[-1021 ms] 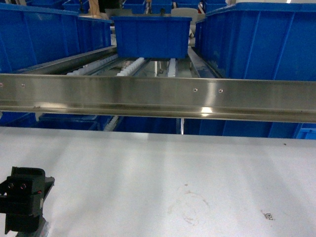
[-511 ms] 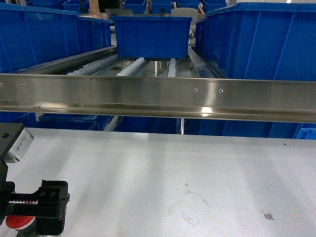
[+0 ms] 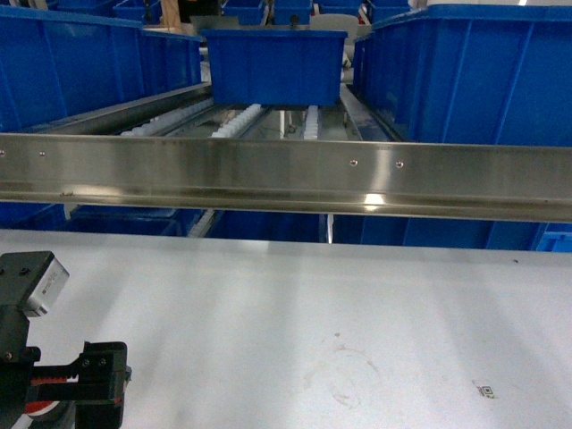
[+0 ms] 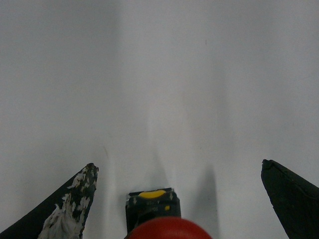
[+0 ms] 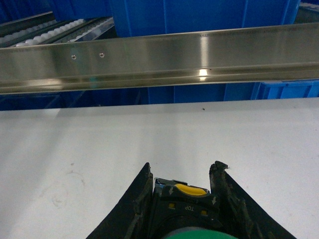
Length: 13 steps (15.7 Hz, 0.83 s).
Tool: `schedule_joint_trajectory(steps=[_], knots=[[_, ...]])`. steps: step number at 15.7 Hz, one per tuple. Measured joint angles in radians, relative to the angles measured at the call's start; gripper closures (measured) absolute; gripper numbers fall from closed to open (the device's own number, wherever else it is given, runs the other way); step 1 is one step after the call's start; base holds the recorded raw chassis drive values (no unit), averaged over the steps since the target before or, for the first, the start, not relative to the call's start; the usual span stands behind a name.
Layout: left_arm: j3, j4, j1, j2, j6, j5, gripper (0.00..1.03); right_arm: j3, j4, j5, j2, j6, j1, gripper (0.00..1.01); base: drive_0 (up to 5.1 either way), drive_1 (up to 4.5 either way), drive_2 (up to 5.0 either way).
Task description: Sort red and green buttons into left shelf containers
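Note:
The red button (image 4: 160,230) stands on the white table, its black body with a yellow tab between the wide-apart fingers of my left gripper (image 4: 178,165); neither finger touches it. In the head view the left gripper (image 3: 67,393) is at the bottom left corner, with a sliver of the red cap (image 3: 36,408) under it. My right gripper (image 5: 182,165) is shut on the green button (image 5: 185,206), clamping its dark body from both sides above the table. This gripper is out of the head view. The blue containers (image 3: 80,63) stand on the left of the shelf.
A steel rail (image 3: 286,174) runs across between the table (image 3: 375,295) and the roller shelf (image 3: 241,121). More blue bins sit at the middle (image 3: 273,67) and right (image 3: 465,71). A faint scuff (image 3: 344,371) and a small sticker (image 3: 487,391) mark the table.
The left arm has swung further into view at the bottom left and then sunk lower over the red button. The shelf and its bins are unchanged.

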Motion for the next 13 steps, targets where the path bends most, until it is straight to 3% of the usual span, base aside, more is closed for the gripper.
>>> schedule_joint_trajectory(steps=[4,5,9,13], knots=[[0.04,0.029,-0.012,0.057,0.006,-0.011,0.05,0.0,0.0,0.0,0.0,0.0,0.0,0.72,0.0,0.0,0.0],[0.042,0.011,-0.021,0.057,0.007,-0.02,0.11,0.0,0.0,0.0,0.0,0.0,0.0,0.72,0.0,0.0,0.0],[0.034,-0.042,-0.053,0.043,-0.005,-0.08,0.52,0.0,0.0,0.0,0.0,0.0,0.0,0.72,0.0,0.0,0.0],[0.014,-0.039,-0.056,0.037,-0.008,-0.103,0.72,0.0,0.0,0.0,0.0,0.0,0.0,0.72,0.0,0.0,0.0]])
